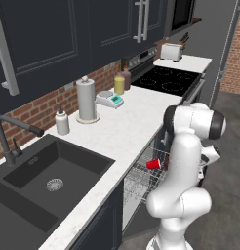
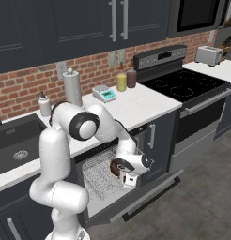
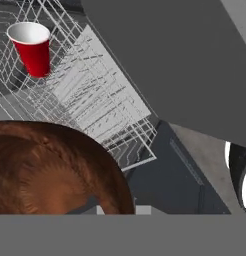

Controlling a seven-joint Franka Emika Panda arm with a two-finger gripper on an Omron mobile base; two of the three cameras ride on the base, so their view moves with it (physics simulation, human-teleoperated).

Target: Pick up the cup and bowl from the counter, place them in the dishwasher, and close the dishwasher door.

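Right now I see the cup point(image 3: 33, 49) lying on its side in the pulled-out rack point(image 3: 100, 107) of the dishwasher point(image 2: 101, 176), with its door point(image 2: 136, 199) dropped open. The tool point(image 2: 123, 172) is low over the rack's front edge with the bowl point(image 3: 52, 167) right at it, brown and large in the hand view. I cannot tell whether the fingers are clamped on it. On the desk point(image 1: 127, 127) sit a paper towel roll point(image 1: 86, 100) and a soap bottle point(image 1: 62, 122).
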